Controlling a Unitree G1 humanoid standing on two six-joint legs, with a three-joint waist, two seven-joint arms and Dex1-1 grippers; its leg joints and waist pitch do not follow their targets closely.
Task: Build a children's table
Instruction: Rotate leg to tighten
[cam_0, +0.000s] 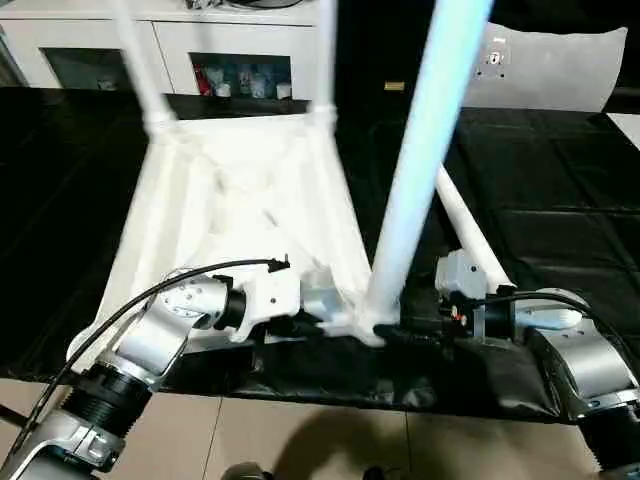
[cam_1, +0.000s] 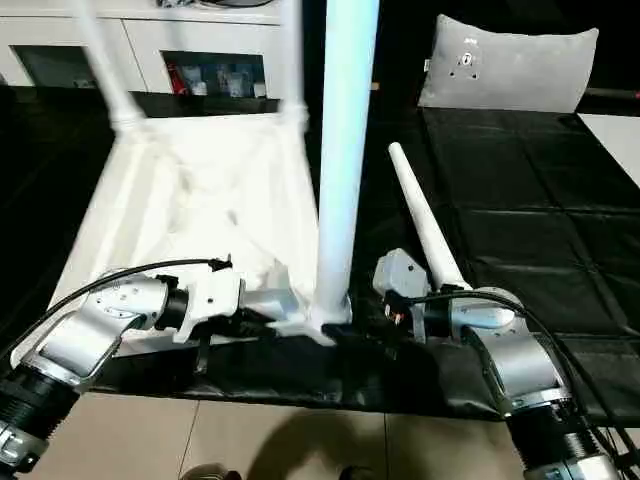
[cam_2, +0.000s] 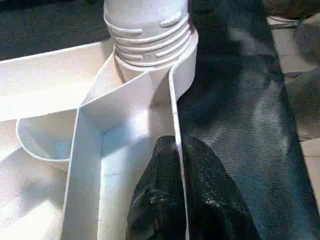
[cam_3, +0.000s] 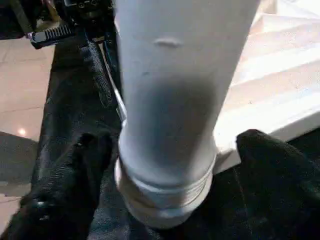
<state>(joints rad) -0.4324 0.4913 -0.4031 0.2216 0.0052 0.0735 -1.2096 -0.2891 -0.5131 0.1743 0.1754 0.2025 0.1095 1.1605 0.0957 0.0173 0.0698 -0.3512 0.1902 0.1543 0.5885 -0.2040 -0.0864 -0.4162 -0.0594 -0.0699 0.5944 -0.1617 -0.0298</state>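
- Children's table (cam_0: 240, 200) is being shown upside down on the black-covered tabletop (cam_1: 520, 230), ribbed underside up, near edge close to the tabletop's front edge.
- Its long axis is being run away from the robot, toward the white cabinet (cam_0: 150, 40) at the back.
- Near-right leg (cam_1: 340, 150) is being seated upright in the corner socket, pointing straight up; its top is being cut off by the frame edge.
- Two far legs (cam_0: 140, 70) are being seen upright in the far corners, blurred and also cut off at the top.
- Loose leg (cam_1: 425, 225) is being left lying flat on the tabletop just right of the table, narrow end pointing away from the robot; its near end is being hidden behind the right arm.
- Left gripper (cam_2: 175, 200) is being kept clenched on the thin rim wall of the table, beside the threaded leg base.
- Right gripper (cam_3: 170, 190) is being held released, black fingers (cam_3: 75, 170) spread either side of the upright leg's base, not pressing it.
- Near-left corner is being seen just left of the left forearm.
- Cabinet contents are being rendered too blurred to identify; no readable writing is being found.
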